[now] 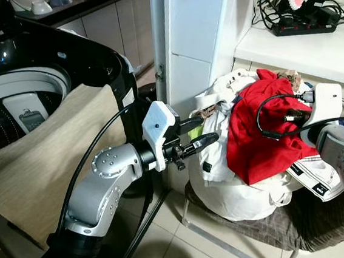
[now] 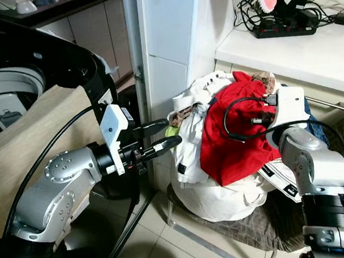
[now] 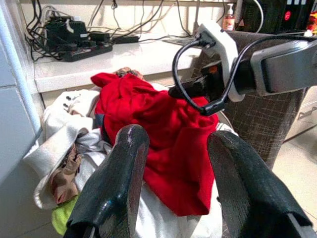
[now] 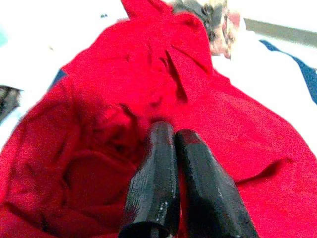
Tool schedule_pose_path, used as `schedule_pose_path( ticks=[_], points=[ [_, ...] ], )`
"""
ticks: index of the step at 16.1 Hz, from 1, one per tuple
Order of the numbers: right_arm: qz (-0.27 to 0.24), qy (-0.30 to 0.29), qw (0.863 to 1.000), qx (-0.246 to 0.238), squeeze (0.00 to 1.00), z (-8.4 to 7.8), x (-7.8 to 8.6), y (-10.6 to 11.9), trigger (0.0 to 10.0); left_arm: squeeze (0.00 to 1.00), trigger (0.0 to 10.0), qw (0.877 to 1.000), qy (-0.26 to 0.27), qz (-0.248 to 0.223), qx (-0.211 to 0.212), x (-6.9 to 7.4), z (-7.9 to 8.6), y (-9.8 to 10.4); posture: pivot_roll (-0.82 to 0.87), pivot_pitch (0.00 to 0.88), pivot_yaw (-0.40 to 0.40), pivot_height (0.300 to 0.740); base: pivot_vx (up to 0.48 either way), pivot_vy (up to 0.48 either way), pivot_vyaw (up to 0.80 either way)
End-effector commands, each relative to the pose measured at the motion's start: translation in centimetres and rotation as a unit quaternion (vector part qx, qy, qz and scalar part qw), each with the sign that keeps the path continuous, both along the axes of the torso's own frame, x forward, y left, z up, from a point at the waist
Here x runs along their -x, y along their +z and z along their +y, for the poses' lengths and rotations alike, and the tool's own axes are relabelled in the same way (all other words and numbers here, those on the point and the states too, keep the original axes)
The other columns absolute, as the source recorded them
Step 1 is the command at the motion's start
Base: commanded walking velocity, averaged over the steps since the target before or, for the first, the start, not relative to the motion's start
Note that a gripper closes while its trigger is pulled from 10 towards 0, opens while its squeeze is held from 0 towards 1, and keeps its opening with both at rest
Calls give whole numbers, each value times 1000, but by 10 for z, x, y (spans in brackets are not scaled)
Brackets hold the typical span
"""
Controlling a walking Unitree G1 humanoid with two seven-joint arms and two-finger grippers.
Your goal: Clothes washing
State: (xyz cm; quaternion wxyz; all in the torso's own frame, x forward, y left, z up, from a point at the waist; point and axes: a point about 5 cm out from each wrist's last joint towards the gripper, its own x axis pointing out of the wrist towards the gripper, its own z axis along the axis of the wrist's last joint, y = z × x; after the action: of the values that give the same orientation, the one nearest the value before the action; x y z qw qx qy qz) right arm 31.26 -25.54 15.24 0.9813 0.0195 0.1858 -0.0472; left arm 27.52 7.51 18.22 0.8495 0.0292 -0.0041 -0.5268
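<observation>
We found the red garment point(image 1: 260, 123) draped over the top and front of a heap of laundry point(image 1: 238, 183), mostly white pieces, piled on a dark patterned chair seat above the tiled floor point(image 1: 190, 249). The heap stood just beside a white cabinet point(image 1: 196, 35), below the white table point(image 1: 310, 48) that carried a black power strip point(image 1: 305, 27) with a tangle of cables.

Our right gripper point(image 4: 171, 148) was down on the red garment, near the top of the heap. Its two black fingers lay pressed together, tips against the red fabric; we could not tell whether any cloth was pinched between them.

Our left gripper point(image 1: 204, 132) was held out level toward the left side of the heap, its fingers point(image 3: 116, 183) spread apart with nothing between them. The tips sat just beside a white piece and a small bit of yellow-green cloth point(image 1: 197, 128), and we could not tell whether they touched.

To our left stood the top-loading washing machine point(image 1: 62, 60), black-bodied, with its drum open. A beige cloth point(image 1: 47, 159) hung over its front edge, just behind our left arm.
</observation>
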Motion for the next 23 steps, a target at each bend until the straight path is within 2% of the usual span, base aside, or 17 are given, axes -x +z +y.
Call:
schedule_pose_path(
  ticks=[1,5,8,10,18,19,21,22,23],
  points=[
    [-9,-6,1000,5,0,-6,3,9,0,0,10000,1000,2,-15,-1,-3,-1,6,-110,0,-17,740,0,0,0],
    [-32,9,999,-5,0,1,2,27,0,0,10000,1000,9,-10,8,-3,-2,7,-110,0,-21,740,0,0,0],
    [-51,23,997,-53,0,8,0,38,0,0,10000,1000,15,-12,13,-5,-3,8,-110,0,-24,740,0,0,0],
    [-72,67,990,-103,0,20,-1,51,0,0,10000,999,30,-17,18,-8,-3,10,-111,0,-21,740,0,0,0],
    [-100,158,971,-149,0,44,4,74,0,0,10000,999,35,-22,25,-10,-3,13,-114,0,-20,740,0,0,0],
    [-117,195,957,-180,0,52,7,82,0,0,10000,998,43,-30,35,-12,-4,16,-113,0,-25,740,0,0,0],
    [-129,215,947,-201,0,55,8,87,0,0,10000,997,51,-39,47,-13,-3,20,-114,0,-27,740,0,0,0],
    [-142,233,937,-220,0,59,10,94,0,0,10000,996,42,-49,67,-10,-4,27,-114,0,-27,740,0,0,0],
    [-146,239,933,-225,0,60,10,96,0,0,10000,995,35,-53,75,-9,-5,30,-114,0,-27,740,0,0,0]
  ],
)
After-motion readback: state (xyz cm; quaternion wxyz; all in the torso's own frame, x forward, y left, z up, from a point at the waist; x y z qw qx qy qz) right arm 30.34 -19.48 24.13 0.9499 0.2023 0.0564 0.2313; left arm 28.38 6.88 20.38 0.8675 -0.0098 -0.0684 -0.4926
